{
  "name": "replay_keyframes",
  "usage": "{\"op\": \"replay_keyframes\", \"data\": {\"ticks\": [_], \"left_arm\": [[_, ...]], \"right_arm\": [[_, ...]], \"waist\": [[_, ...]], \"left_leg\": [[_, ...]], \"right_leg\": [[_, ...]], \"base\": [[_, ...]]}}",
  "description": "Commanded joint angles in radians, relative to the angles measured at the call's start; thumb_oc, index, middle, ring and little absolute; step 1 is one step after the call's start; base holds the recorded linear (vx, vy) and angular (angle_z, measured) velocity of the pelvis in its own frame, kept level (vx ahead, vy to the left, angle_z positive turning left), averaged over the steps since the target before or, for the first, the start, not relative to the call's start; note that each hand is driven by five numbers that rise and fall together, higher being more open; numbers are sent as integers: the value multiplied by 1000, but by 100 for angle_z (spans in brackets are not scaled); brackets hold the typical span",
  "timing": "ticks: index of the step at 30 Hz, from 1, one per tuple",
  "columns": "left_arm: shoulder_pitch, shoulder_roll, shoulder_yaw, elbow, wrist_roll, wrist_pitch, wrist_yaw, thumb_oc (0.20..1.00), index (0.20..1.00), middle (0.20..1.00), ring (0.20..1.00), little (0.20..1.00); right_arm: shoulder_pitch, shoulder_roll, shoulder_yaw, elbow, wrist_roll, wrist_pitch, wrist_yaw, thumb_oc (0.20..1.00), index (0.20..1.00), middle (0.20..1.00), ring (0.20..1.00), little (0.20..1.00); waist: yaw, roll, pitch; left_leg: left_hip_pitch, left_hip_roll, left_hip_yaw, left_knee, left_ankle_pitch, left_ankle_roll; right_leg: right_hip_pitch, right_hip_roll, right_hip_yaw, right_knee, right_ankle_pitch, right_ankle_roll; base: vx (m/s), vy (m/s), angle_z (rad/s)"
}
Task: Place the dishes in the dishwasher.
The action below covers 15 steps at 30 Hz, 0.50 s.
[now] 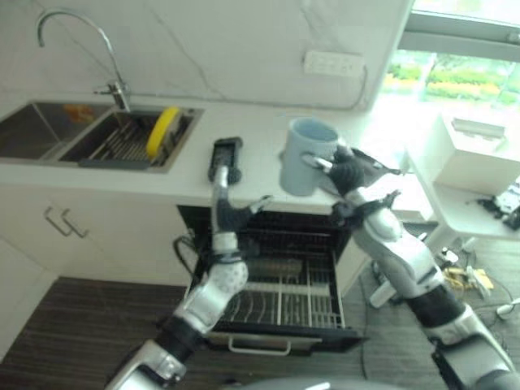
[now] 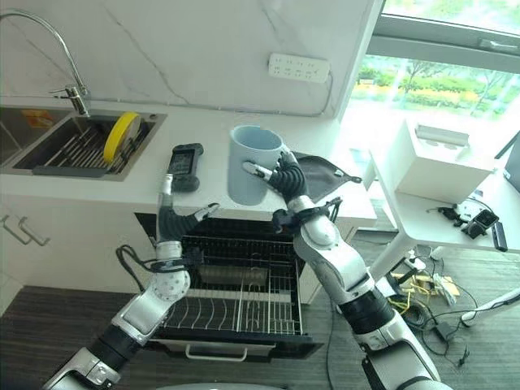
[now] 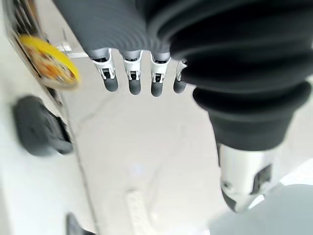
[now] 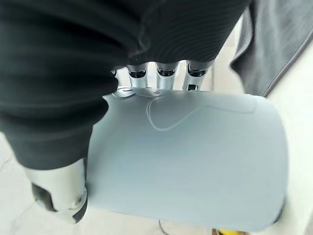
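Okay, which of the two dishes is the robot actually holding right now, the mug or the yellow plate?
The pale blue mug: the right hand grips it above the counter edge. The yellow plate stands on edge in the sink rack, untouched.

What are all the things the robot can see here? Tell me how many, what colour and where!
Mug: one, pale blue, held up above the counter edge.
Plate: one, yellow, standing on edge in the sink rack.
Sink: one, steel, at the counter's left end.
Tap: one, silver, curving over the sink.
Dishwasher rack: one, dark wire, pulled out under the counter.
Black device: one, lying on the counter.
Grey cloth: one, on the counter behind the mug.
Power strip: one, white, on the wall.
White box: one, on the side table at the right.
Left hand: fingers straight, above the rack.
Right hand: curled round the mug.
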State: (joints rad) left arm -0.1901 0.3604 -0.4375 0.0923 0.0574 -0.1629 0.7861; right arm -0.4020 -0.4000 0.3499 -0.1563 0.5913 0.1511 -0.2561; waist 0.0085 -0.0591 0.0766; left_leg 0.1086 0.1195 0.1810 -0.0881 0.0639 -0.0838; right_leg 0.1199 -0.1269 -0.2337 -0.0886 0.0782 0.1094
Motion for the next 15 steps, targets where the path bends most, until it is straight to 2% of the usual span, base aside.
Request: {"op": "replay_keyframes", "data": {"ticks": [1,5,7,9,12,14,15], "left_arm": [[-45,30,13,-41,-82,18,-14,1000,1000,1000,1000,1000],[2,32,58,-43,-155,84,-93,1000,1000,1000,1000,1000],[16,38,72,-50,-134,112,-134,1000,1000,1000,1000,1000],[25,59,90,-68,-123,156,-129,1000,1000,1000,1000,1000],[47,75,128,-71,-129,184,-148,1000,1000,1000,1000,1000],[75,77,156,-90,-134,192,-171,1000,1000,1000,1000,1000],[77,81,154,-89,-161,228,-211,1000,1000,1000,1000,1000]], "right_arm": [[-61,7,-73,-43,23,-114,9,200,200,200,200,200],[6,-12,-112,-59,36,-120,29,200,200,200,200,200],[34,-21,-126,-69,33,-121,45,200,200,200,200,200],[71,-32,-144,-81,47,-122,58,200,200,200,200,200],[125,-35,-164,-102,73,-121,75,200,200,200,200,200],[182,-33,-171,-129,72,-125,82,200,200,200,200,200],[195,-36,-171,-133,70,-144,85,200,200,200,200,200]], "waist": [[20,-13,7],[14,-4,11],[9,1,13],[4,8,16],[-2,15,21],[-5,19,36],[-8,20,57]], "left_leg": [[23,58,-36,1,-40,-7],[23,58,-36,1,-36,-7],[23,59,-33,1,-34,-7],[23,60,-31,1,-32,-8],[22,60,-31,1,-27,-9],[14,62,-30,1,-22,-10],[-7,63,-35,1,-15,-11]], "right_leg": [[24,-48,19,1,2,51],[23,-48,15,1,2,50],[23,-48,15,1,1,51],[21,-49,16,1,2,52],[20,-47,19,1,2,51],[12,-48,24,1,5,52],[-9,-49,34,1,11,53]], "base": [[21,19,4],[0,0,0],[0,0,0],[43,31,0],[83,23,0],[80,-2,0],[-75,-4,0]]}}
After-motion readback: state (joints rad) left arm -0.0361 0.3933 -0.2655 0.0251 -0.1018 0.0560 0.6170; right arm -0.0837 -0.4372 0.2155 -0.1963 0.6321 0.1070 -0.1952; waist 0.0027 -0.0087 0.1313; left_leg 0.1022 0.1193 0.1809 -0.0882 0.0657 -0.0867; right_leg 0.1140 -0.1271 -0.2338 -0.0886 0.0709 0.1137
